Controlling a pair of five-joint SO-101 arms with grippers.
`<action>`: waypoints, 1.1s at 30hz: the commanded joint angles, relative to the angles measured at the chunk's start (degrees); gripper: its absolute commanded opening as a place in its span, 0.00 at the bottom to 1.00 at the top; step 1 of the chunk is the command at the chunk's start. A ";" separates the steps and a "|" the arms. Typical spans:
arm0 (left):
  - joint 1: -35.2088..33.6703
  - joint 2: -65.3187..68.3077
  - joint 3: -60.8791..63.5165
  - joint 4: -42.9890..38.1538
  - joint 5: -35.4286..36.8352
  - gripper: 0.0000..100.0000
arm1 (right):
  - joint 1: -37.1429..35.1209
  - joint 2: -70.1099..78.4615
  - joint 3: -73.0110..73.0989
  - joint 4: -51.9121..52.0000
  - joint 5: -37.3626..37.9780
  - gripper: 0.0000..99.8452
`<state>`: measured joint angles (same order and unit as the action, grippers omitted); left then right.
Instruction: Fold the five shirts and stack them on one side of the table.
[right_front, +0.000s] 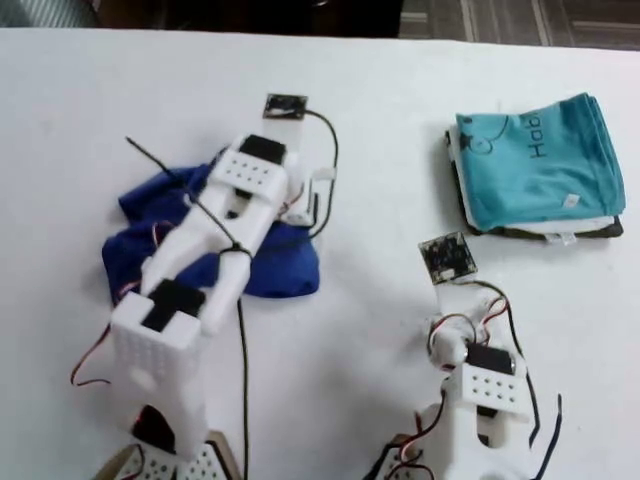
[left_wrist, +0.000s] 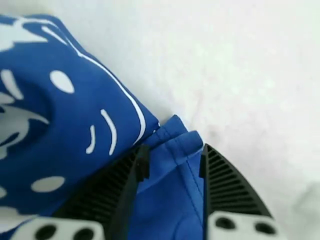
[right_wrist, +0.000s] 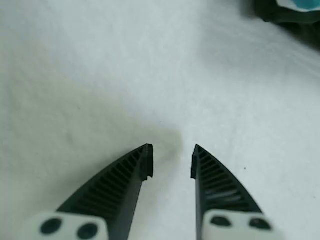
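Here the crumpled royal-blue shirt (right_front: 285, 265) with its white cartoon print lies left of centre on the white table (right_front: 400, 80) — its hem sits between the left gripper's (left_wrist: 175, 152) parted jaws. A folded teal shirt (right_front: 535, 160) with dark lettering tops the far-right stack (right_front: 520, 232). The right gripper (right_wrist: 172, 150) hangs spread above bare tabletop.

Bright, even light washes the white table (right_front: 400, 80), leaving only soft, faint shadows.

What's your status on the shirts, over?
Left gripper open, jaws straddling edge of blue shirt. Right gripper open over the table. Teal shirt folded atop stack. Nothing blocking.
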<state>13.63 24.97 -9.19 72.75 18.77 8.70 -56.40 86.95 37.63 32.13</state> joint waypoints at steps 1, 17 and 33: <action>0.79 -0.35 -1.89 -0.09 -0.44 0.19 | -0.31 -1.54 -0.26 -1.01 -0.26 0.13; 1.41 5.80 -2.59 0.09 -0.53 0.12 | -0.31 -1.54 -0.26 -1.01 -0.26 0.13; 2.29 5.71 -17.63 15.30 -6.42 0.03 | -0.31 -1.54 -0.26 -1.01 -0.26 0.13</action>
<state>15.38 31.65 -19.21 81.19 12.88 8.70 -56.40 86.95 37.63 32.13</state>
